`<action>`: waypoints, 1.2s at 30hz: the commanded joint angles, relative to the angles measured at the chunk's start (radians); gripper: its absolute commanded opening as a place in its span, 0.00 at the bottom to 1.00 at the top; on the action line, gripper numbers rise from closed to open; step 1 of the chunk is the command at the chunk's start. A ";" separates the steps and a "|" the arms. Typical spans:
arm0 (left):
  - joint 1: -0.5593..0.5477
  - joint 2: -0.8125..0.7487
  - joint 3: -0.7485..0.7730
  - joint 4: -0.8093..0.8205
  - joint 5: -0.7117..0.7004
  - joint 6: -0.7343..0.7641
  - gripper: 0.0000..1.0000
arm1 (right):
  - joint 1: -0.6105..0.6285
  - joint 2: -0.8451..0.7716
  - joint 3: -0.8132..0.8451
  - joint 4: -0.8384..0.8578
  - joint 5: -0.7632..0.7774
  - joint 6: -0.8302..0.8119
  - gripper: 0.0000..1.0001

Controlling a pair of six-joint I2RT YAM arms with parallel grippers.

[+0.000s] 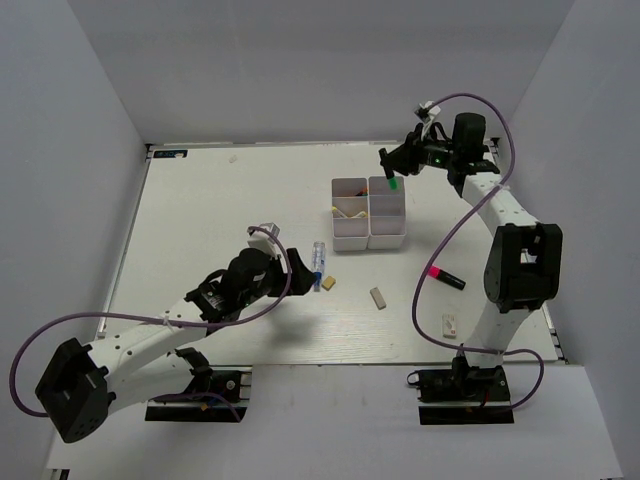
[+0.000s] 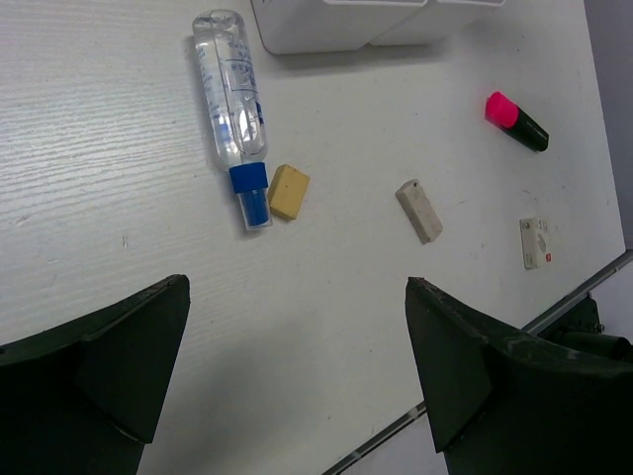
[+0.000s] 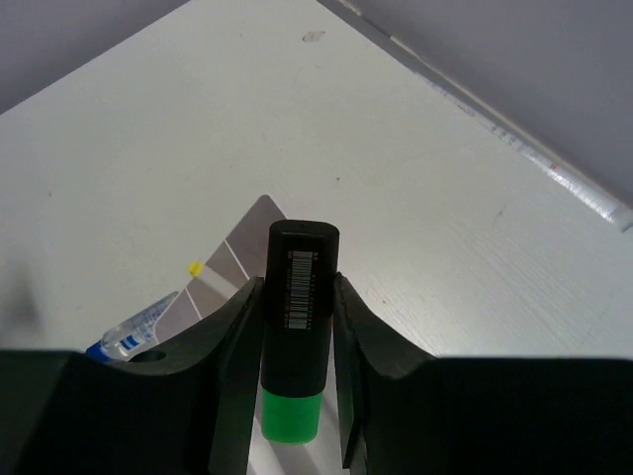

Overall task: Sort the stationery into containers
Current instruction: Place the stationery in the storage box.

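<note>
My right pincer [image 3: 297, 297] is clenched on the green marker [image 3: 290, 416], above the white tray [image 1: 368, 242] toward the table's far right corner. It appears to be over a far compartment, though the view is unclear. My left pincer [image 2: 297, 287] is released, fingers spread wide over the table's middle. The blue-white tube [image 2: 230, 99], tan eraser [image 2: 289, 192] and grey eraser [image 2: 419, 210] lie just ahead.

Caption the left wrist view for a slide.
Open left gripper hovers over tube, tan eraser, grey eraser and pink highlighter; tray at top edge.
</note>
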 commanded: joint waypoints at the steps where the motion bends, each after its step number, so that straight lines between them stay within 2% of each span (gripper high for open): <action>1: -0.004 -0.033 -0.017 0.003 -0.013 -0.022 1.00 | 0.003 0.030 0.032 0.154 -0.069 -0.017 0.00; 7: -0.004 -0.023 -0.007 -0.016 -0.013 -0.022 1.00 | 0.008 0.094 0.029 0.183 -0.049 -0.120 0.00; 21: -0.004 -0.005 0.002 -0.016 -0.013 -0.022 1.00 | 0.003 0.179 0.049 0.266 -0.006 -0.183 0.01; 28: -0.004 -0.005 0.002 -0.016 -0.023 -0.022 1.00 | 0.000 0.193 0.056 0.154 -0.021 -0.394 0.09; 36: -0.004 -0.005 0.002 -0.016 -0.023 -0.022 1.00 | -0.003 0.156 0.009 0.180 -0.072 -0.404 0.25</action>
